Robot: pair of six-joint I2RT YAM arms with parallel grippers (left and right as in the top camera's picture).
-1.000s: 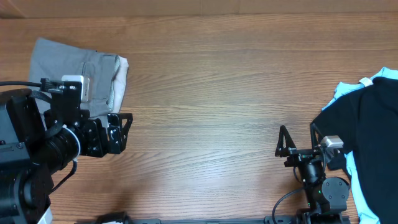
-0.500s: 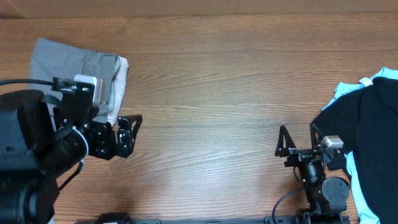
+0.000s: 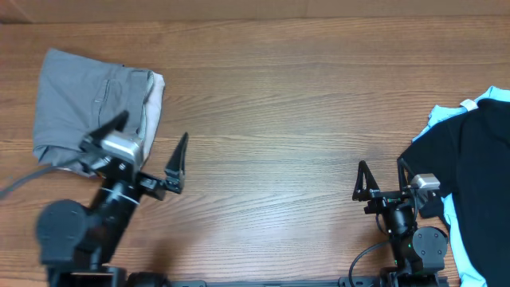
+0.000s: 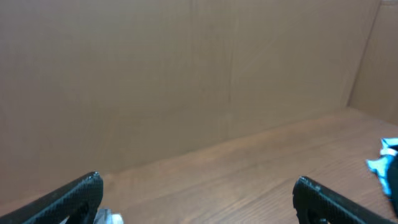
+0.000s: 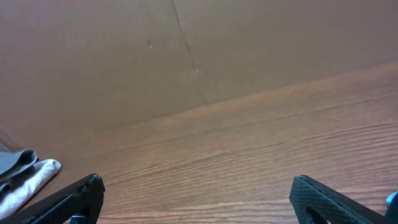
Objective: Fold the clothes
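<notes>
A wooden table (image 3: 279, 104) is seen from above, and a plain brown wall (image 4: 186, 74) is seen behind it in both wrist views. A black garment (image 3: 470, 175) with a light-blue trim (image 3: 441, 119) is spread at the right edge of the table and is partly cut off by the picture.

The grey shorts (image 3: 80, 104) are laid at the far left of the table, folded into a neat block. A strip of cream cloth (image 3: 154, 97) is seen along their right side, touching them.

The left gripper (image 3: 153, 129) is placed at the near right corner of the grey shorts. Its fingers are spread wide apart and nothing is held between them. One finger is seen over the near edge of the shorts, but it does not touch them.

The right gripper (image 3: 382, 174) is found near the front, just left of the black garment. Its fingers are also parted, and nothing is held.
</notes>
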